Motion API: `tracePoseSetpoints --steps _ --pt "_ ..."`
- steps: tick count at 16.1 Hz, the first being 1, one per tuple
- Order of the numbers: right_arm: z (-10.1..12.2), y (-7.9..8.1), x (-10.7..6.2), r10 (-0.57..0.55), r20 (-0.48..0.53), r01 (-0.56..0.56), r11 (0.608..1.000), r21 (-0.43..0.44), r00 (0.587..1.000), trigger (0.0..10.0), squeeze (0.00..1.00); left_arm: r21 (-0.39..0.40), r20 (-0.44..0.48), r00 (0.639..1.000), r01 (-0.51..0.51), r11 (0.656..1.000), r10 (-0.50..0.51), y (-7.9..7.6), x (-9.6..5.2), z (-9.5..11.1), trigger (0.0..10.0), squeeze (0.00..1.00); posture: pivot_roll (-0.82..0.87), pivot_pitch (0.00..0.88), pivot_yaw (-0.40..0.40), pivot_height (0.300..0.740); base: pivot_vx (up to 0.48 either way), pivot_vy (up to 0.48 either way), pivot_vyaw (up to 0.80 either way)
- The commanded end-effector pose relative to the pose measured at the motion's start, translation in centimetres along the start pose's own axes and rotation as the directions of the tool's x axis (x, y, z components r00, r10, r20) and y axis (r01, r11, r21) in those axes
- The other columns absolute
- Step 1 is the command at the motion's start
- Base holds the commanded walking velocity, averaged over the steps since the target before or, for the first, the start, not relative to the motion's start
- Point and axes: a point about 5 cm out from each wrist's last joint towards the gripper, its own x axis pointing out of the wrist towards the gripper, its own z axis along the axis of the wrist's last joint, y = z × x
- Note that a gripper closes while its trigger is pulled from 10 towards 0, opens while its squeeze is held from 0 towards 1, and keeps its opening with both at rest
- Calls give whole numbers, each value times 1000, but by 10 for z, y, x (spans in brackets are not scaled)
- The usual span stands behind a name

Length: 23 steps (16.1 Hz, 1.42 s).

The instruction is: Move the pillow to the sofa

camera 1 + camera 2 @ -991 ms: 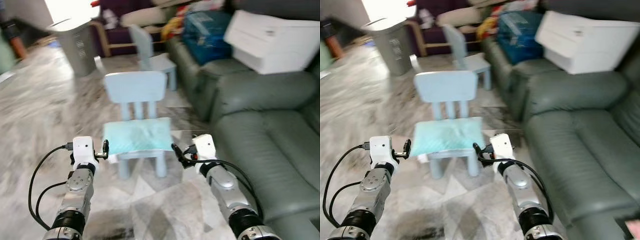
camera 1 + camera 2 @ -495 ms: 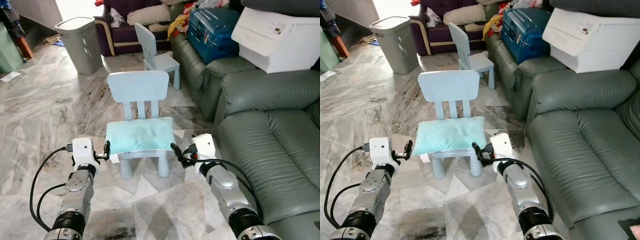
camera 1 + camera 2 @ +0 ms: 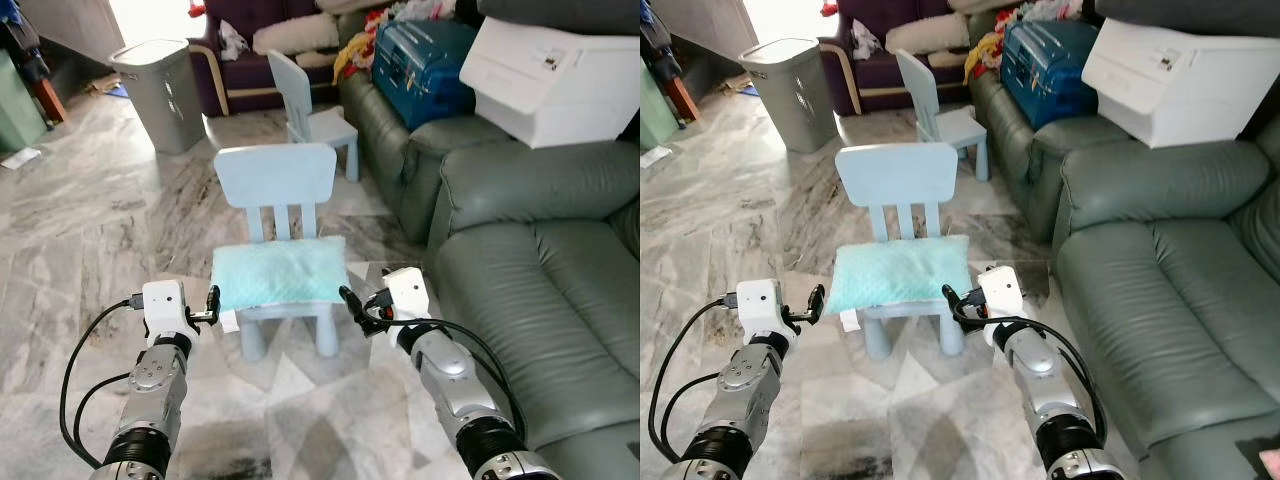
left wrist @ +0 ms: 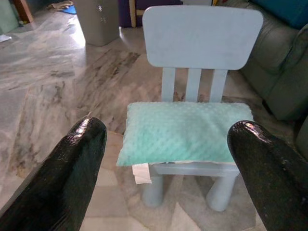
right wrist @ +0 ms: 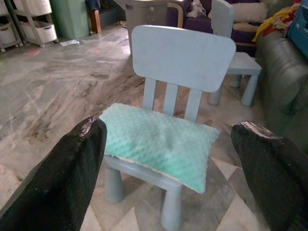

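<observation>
Pillow (image 3: 279, 274), one, on nearer of two blue chairs (image 3: 277, 180); left gripper (image 3: 213, 304), right gripper (image 3: 348, 302) both spread wide, flanking seat

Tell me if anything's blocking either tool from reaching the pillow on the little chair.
Nothing visible does. The pillow lies on the chair's seat, with the left tool and right tool open at its two sides, bare floor below.

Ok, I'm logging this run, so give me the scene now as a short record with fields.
pillow: mint green, lying flat on the seat of the small blue chair
sofa: grey-green, on the robot's right, seat bare
left gripper: fingers open, beside the pillow's left end
right gripper: fingers open, beside the pillow's right end
task state: pillow not yet grasped
</observation>
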Motion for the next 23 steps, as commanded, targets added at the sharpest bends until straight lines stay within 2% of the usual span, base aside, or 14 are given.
tracePoseSetpoints --steps 1,12,23 --pt "5 2 2 7 25 -7 1000 -7 1000 10000 0 -5 19 1000 -7 1000 7 3 0 5 10000 0 -91 0 23 740 292 0 0" --pt "5 0 2 11 20 -11 1000 -13 1000 10000 0 -11 19 1000 3 1000 -3 1 0 4 10000 0 -93 0 21 740 298 44 0" --pt "5 0 3 14 18 -14 1000 -16 1000 10000 0 -16 16 1000 5 1000 -4 1 1 4 10000 0 -91 0 21 740 292 305 0"
